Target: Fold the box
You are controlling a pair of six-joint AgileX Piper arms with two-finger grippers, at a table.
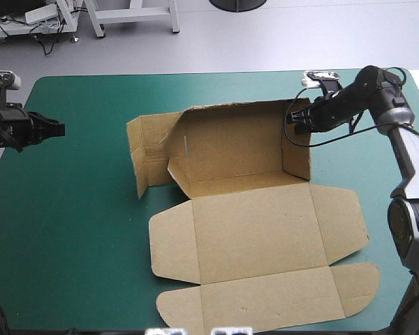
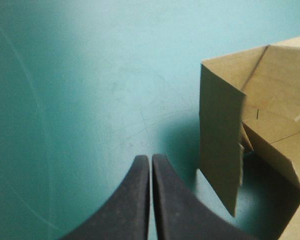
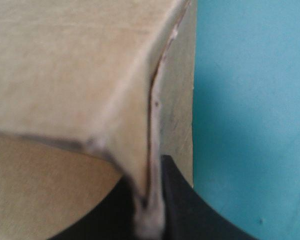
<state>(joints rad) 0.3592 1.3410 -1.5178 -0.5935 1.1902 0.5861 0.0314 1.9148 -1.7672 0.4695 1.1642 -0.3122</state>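
Now box (image 1: 251,230) in right gripper (image 1: 292,119), wall upright

High camera: set above and behind the robot, facing forward and down, far enough back to take in most of the teal-green cover (image 1: 77,230) and the whole box (image 1: 251,237). Left wrist camera: looks along the left gripper (image 2: 150,162), high over the cover, with the box's left end wall close ahead. Right wrist camera: hard up against the box's right wall, which sits between the fingers of the right gripper (image 3: 152,172). Both walls also appear in the high view.
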